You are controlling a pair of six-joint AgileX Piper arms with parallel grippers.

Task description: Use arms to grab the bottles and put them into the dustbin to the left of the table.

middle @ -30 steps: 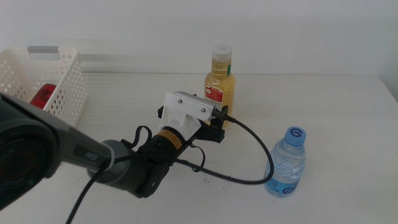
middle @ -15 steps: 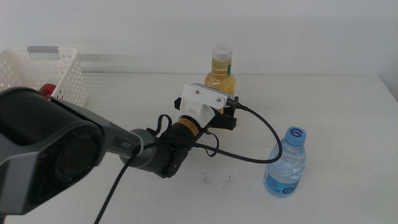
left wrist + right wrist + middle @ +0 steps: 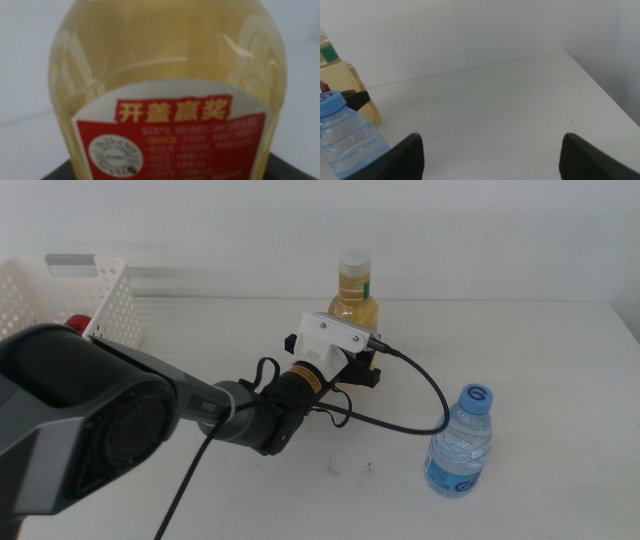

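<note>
Red can (image 3: 76,323) half hidden behind basket (image 3: 60,300)

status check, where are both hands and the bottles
Left hand at the juice bottle, jaws either side, grip unconfirmed. Right hand open, waiting off to the side. Water bottle standing untouched; can in bin.

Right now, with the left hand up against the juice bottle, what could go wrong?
The left hand sits low on the tall juice bottle, so a push or off-centre closing may tip it. Its cable loops near the water bottle and might knock it when the arm swings toward the dustbin.
</note>
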